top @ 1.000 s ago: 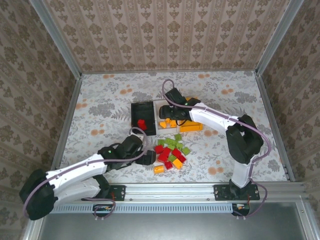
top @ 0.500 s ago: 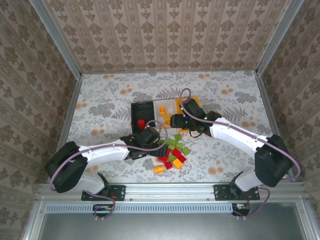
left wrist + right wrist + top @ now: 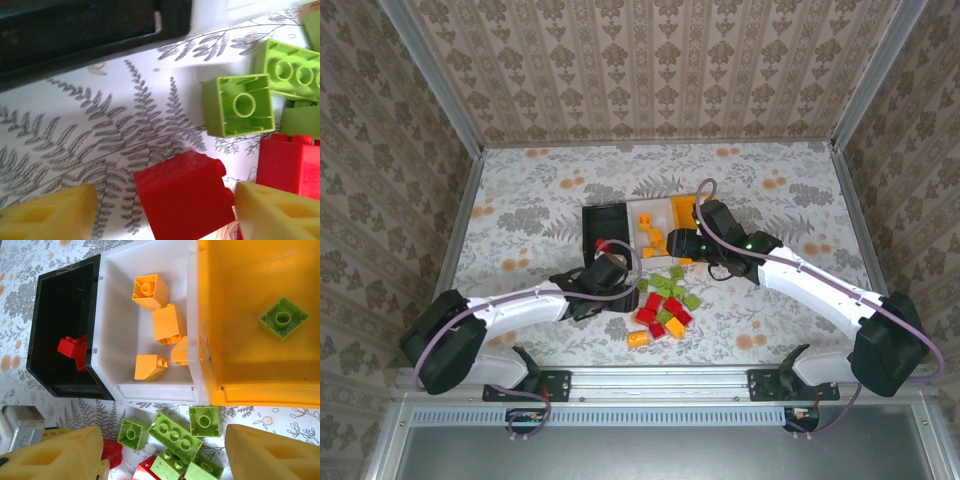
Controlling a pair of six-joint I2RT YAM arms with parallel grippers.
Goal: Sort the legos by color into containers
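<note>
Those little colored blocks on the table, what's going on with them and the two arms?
It's a sort by color. The left tool has its fingers either side of a red block on the table, not yet pinching it. The right tool hangs open over green blocks beside the bins. The black bin holds red pieces, the white bin four orange blocks, the orange bin one green block. A mixed pile is left on the table.

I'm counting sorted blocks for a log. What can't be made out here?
Left wrist: black bin cut off by the top edge, inside unseen.
Right wrist: orange bin runs off the right edge, count uncertain.
Right wrist: loose legos cut by the bottom edge.
Top external: right arm hides part of the orange bin.
</note>
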